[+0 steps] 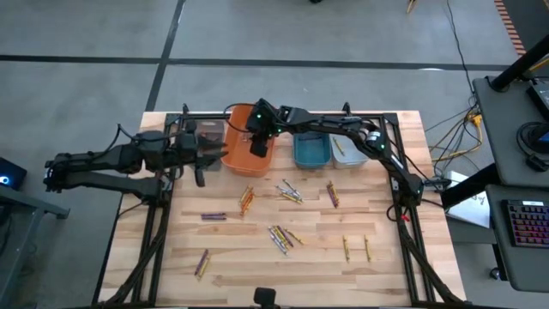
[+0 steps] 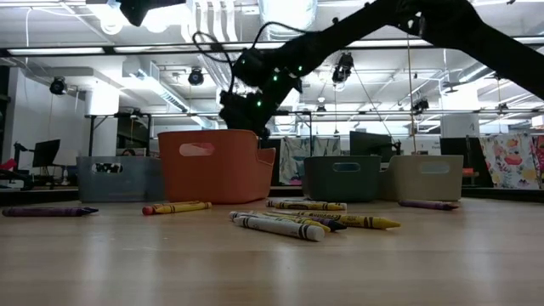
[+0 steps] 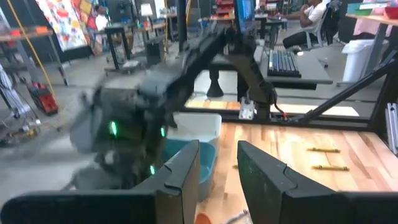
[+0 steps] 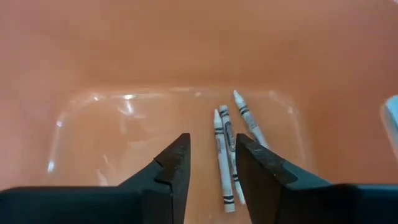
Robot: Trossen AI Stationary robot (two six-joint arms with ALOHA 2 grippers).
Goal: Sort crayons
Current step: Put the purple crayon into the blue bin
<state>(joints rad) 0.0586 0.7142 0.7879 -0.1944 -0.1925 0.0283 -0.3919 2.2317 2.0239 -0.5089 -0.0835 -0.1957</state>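
My right gripper (image 1: 257,144) hangs over the orange bin (image 1: 243,159), open and empty, with its fingers pointing down into it (image 4: 211,143). Three whitish-grey crayons (image 4: 229,146) lie flat on the bin's floor, just beyond the fingertips. My left gripper (image 1: 201,163) waits open and empty beside the orange bin's left side, near the brown bin (image 1: 206,133). Many crayons lie loose on the table: orange ones (image 1: 247,199), purple ones (image 1: 214,216), a mixed group (image 1: 281,237) and yellow ones (image 1: 346,247).
A teal bin (image 1: 311,150) and a grey bin (image 1: 349,153) stand in a row to the right of the orange bin at the table's far side. In the low view, crayons (image 2: 280,223) lie in front of the orange bin (image 2: 212,166).
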